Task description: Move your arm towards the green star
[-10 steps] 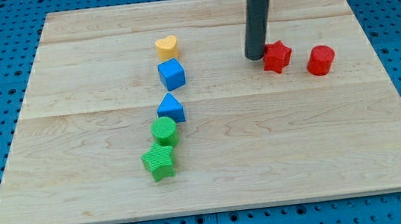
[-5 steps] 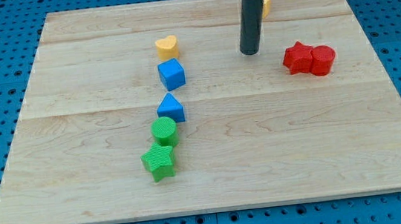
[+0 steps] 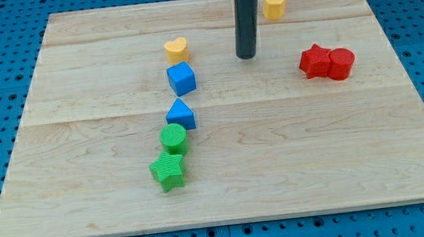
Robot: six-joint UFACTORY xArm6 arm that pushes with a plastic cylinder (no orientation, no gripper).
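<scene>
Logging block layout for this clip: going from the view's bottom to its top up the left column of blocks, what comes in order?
Green star → green cylinder → blue triangle → blue cube → yellow heart.

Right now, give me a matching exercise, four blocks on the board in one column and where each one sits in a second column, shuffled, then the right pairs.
Column one:
1. green star
2. yellow heart
3. red star
4. yellow hexagon

Column two:
A. view's top, just right of the rod
B. lowest of the central line of blocks
C. touching the red cylinder
D. left of my tip, above the blue cube

Pairs: 1-B, 2-D, 3-C, 4-A
</scene>
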